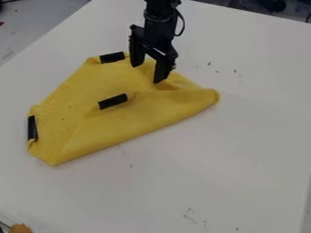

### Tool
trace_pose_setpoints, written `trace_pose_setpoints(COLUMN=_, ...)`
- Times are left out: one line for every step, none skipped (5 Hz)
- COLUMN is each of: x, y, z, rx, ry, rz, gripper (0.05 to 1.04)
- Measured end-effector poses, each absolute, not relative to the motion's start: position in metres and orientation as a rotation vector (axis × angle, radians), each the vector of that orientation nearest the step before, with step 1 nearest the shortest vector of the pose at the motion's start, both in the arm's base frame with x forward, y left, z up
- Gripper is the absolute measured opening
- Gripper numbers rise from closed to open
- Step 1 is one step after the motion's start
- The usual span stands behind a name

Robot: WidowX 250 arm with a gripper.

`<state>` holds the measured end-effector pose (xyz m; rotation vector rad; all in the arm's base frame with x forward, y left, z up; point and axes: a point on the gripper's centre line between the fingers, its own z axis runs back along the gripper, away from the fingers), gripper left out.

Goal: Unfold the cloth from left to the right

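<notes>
The flat yellow fabric cloth (79, 123), partly folded, lies beneath the black two-finger pincer (149, 73), which hangs open over its upper part

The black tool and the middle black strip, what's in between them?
Just bare yellow cloth. In the camera view, nothing lies on it between the tool and the middle black strip.
</notes>
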<state>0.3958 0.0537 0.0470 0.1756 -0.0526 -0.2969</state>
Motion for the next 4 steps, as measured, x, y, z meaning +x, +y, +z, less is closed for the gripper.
trace_pose_setpoints(x=0.371, y=0.050, z=0.054, rx=0.145, ry=-0.063, rz=-0.239, gripper=1.000)
trace_pose_setpoints(x=0.346, y=0.059, z=0.044, rx=0.092, ry=-0.063, rz=-0.169, gripper=1.000)
trace_pose_setpoints(x=0.331, y=0.065, z=0.030, rx=0.066, ry=-0.072, rz=-0.128, gripper=1.000)
trace_pose_setpoints(x=0.331, y=0.075, z=0.025, rx=0.059, ry=-0.113, rz=-0.105, gripper=1.000)
